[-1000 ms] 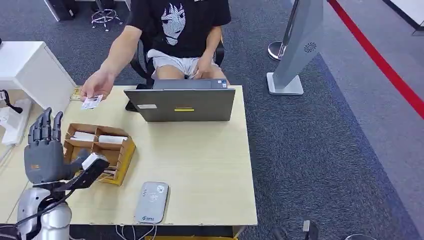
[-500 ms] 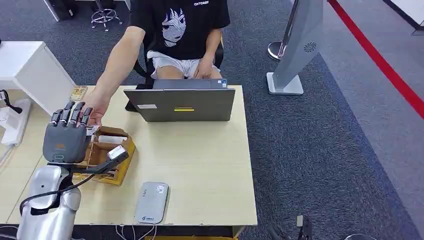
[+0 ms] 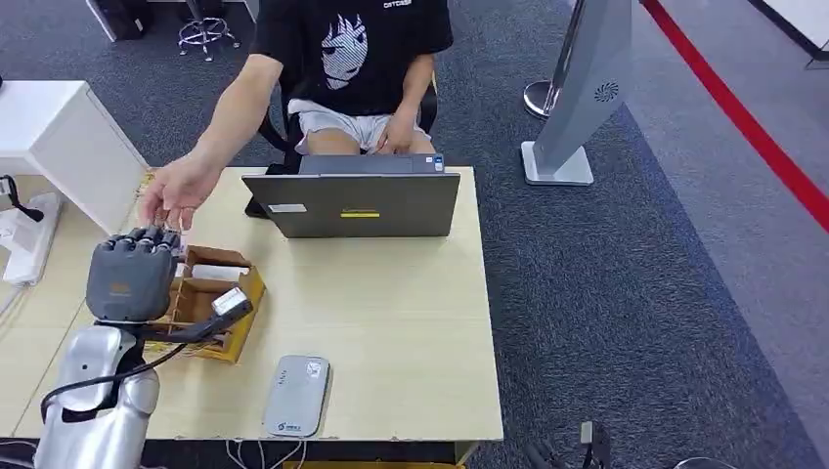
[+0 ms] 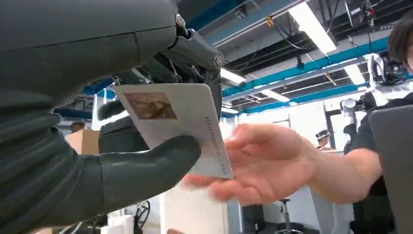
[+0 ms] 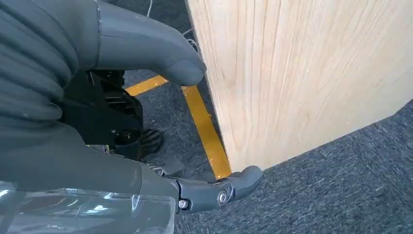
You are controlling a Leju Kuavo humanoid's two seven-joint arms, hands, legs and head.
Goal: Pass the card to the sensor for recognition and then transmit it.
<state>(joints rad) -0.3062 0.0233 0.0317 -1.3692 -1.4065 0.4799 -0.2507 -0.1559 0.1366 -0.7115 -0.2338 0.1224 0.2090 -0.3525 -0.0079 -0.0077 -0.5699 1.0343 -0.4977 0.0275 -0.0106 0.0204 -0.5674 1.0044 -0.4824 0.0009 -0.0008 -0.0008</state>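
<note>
The card (image 4: 180, 127) is a thin white rectangle with a small brownish picture in one corner and a line of fine dark print along one edge, too small to read. The left hand (image 4: 122, 122) holds it, the thick grey thumb pressed on its face and the darker fingers (image 4: 195, 46) curled behind; from the head view that hand (image 3: 132, 276) hangs fingers-closed above the cardboard box (image 3: 210, 298) at the left end of the wooden table (image 3: 391, 322). A person's hand (image 4: 263, 163) lies open just behind the card, and whether it touches the card I cannot tell. The grey sensor pad (image 3: 296, 395) rests near the table's front edge, with a small logo and mark that stay unreadable. The laptop (image 3: 354, 203) carries a white sticker and a yellow strip, both illegible. The right hand (image 5: 146, 122) hangs beside the table's edge above carpet, fingers apart, holding nothing.
</note>
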